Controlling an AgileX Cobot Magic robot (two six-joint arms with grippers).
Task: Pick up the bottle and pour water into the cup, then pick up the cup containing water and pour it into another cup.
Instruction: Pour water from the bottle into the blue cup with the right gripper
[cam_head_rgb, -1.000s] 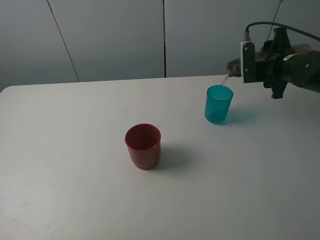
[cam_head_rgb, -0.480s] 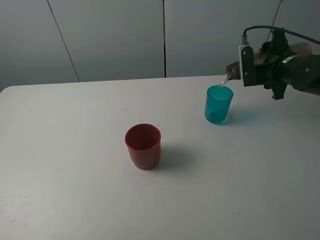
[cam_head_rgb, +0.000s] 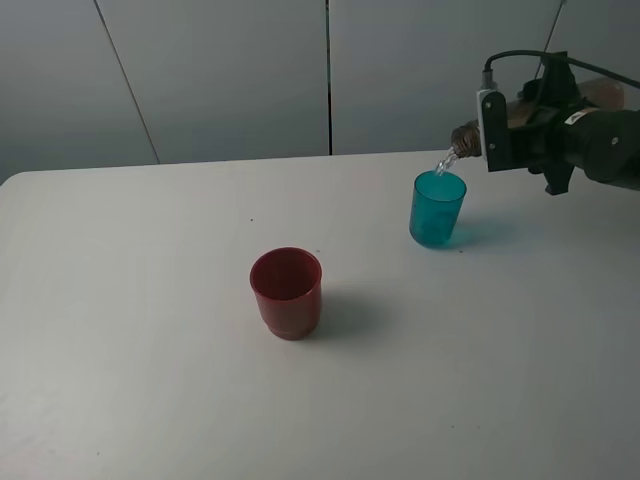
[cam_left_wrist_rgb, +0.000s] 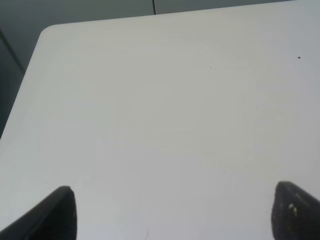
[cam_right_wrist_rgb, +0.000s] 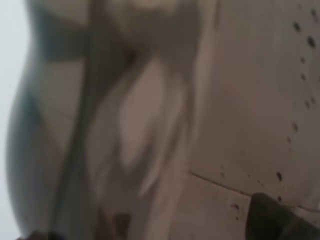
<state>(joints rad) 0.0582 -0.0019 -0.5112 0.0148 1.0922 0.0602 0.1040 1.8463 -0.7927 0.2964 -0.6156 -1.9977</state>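
Note:
My right gripper (cam_head_rgb: 515, 135) is shut on the smoky-brown bottle (cam_head_rgb: 466, 134) and holds it tipped almost level at the back right. Its open neck is just above the rim of the teal cup (cam_head_rgb: 437, 208). A thin stream of water (cam_head_rgb: 445, 161) runs from the neck into the cup. The right wrist view is filled by the blurred bottle body (cam_right_wrist_rgb: 125, 125), with one dark fingertip (cam_right_wrist_rgb: 275, 220) at the edge. The red cup (cam_head_rgb: 287, 292) stands upright mid-table, apart from both. My left gripper (cam_left_wrist_rgb: 175, 210) is open and empty over bare table; it is out of the exterior view.
The white table (cam_head_rgb: 150, 350) carries only the two cups. A grey panelled wall (cam_head_rgb: 230, 70) stands behind its far edge. The left wrist view shows the table's rounded corner (cam_left_wrist_rgb: 47, 32) and a dark drop beyond it.
The right gripper has tilted the bottle slightly further, its base end rising a little. Water keeps streaming into the teal cup. The cups have not moved.

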